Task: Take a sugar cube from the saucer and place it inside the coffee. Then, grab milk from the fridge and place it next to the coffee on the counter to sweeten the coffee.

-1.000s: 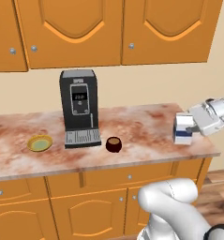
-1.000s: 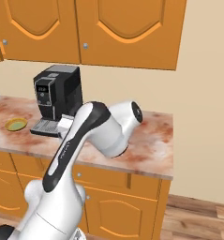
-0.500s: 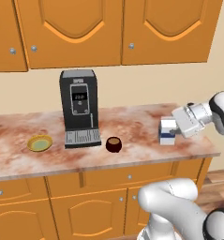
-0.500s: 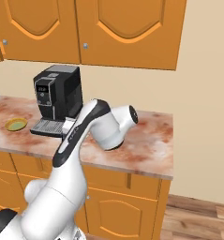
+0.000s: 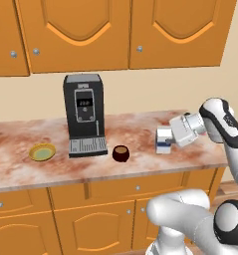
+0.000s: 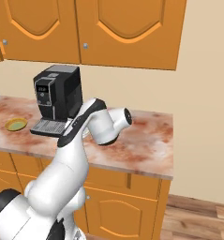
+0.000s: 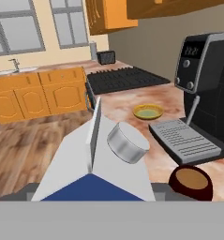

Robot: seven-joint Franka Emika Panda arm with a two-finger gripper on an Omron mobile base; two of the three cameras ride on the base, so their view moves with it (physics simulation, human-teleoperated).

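My gripper (image 5: pixel 169 138) is shut on the milk (image 5: pixel 164 140), a white carton with a blue band, and holds it just above the counter (image 5: pixel 140 124), to the right of the coffee (image 5: pixel 121 153). In the hand view the milk (image 7: pixel 92 161) with its grey cap fills the foreground, and the coffee (image 7: pixel 190 183) sits close by at the lower right. Left of the machine lies the yellow saucer (image 5: pixel 42 152), which also appears as the saucer (image 7: pixel 148 111) and the saucer (image 6: pixel 16 124). The sugar cube and the fridge are out of view.
A tall black coffee machine (image 5: pixel 83 114) stands behind the cup with its drip tray (image 7: pixel 183 140) toward the front. Orange wall cabinets (image 5: pixel 115 35) hang above. The counter ends at its right edge (image 6: pixel 172 145). A dark stovetop (image 7: pixel 123 77) lies beyond the saucer.
The arm has swung left along the counter, carrying the milk from near the right end toward the coffee. The grip on the carton has not changed.
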